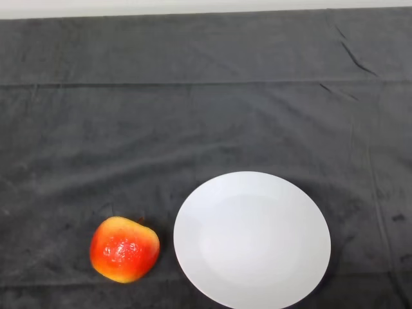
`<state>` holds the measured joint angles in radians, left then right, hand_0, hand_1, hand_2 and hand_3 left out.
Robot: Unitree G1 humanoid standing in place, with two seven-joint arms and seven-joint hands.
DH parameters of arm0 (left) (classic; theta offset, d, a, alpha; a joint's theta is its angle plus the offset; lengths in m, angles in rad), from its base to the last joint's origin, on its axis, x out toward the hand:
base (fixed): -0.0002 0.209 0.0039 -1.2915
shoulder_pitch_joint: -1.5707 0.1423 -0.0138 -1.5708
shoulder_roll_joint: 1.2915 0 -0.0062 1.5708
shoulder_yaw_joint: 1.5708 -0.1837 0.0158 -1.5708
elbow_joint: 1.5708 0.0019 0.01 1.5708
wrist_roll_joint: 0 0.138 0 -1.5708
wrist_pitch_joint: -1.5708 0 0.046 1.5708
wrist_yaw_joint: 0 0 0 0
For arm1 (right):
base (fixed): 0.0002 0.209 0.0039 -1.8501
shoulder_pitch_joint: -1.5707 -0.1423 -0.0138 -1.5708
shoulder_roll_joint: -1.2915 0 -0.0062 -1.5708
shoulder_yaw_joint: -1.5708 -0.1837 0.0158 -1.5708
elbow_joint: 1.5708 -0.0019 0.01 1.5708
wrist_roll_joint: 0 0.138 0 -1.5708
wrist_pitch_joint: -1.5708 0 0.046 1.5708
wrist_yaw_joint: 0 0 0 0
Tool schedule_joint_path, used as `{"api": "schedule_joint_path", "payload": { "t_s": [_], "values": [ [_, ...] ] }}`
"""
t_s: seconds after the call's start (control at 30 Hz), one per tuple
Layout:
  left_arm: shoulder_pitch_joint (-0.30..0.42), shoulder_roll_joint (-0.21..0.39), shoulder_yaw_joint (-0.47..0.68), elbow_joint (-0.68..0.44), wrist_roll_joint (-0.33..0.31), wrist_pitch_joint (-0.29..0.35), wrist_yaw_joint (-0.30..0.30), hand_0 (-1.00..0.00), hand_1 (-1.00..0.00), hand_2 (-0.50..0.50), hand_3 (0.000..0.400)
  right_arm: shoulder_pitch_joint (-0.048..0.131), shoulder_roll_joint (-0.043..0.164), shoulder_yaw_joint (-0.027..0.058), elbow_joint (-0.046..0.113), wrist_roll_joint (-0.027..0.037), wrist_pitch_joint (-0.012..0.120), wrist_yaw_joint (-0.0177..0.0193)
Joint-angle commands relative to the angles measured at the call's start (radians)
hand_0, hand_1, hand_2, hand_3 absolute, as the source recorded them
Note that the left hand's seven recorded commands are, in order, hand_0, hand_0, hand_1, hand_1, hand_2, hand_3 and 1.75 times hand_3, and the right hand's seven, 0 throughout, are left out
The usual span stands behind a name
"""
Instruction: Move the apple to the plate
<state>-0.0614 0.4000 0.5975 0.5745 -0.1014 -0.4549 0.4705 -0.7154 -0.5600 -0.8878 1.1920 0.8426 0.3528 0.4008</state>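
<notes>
A red and yellow apple [124, 250] lies on the dark cloth at the lower left of the head view. A round white plate [252, 239] sits just to its right, near the front edge. A narrow strip of cloth separates the apple from the plate's rim. Nothing lies on the plate.
The dark cloth [193, 116] covers the whole table, with a fold line running across it towards the back. A pale strip of wall or floor [193, 6] shows beyond the table's far edge.
</notes>
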Motion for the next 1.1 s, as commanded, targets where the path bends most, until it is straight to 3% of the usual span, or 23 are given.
{"api": "schedule_joint_path", "payload": {
  "t_s": [0.03,0.57,0.77,1.1],
  "values": [
    [0.000,0.068,-0.017,0.007,-0.006,-0.007,0.009,0.00,0.00,0.00,0.000,0.002,-0.013,-0.0196,0.003,0.0152,-0.006,0.0030],
    [0.008,0.073,-0.017,-0.024,-0.016,0.016,0.010,0.00,0.00,0.00,0.000,0.002,-0.013,-0.0195,0.002,0.0153,-0.006,0.0029],
    [0.029,0.076,-0.014,-0.098,-0.026,0.063,0.013,0.00,0.00,0.00,0.000,0.003,-0.013,-0.0194,0.002,0.0153,-0.006,0.0027],
    [0.038,0.044,-0.082,-0.294,0.022,0.201,0.059,0.00,0.00,0.00,0.000,0.003,-0.012,-0.0191,0.000,0.0152,-0.006,0.0021]
  ]
}}
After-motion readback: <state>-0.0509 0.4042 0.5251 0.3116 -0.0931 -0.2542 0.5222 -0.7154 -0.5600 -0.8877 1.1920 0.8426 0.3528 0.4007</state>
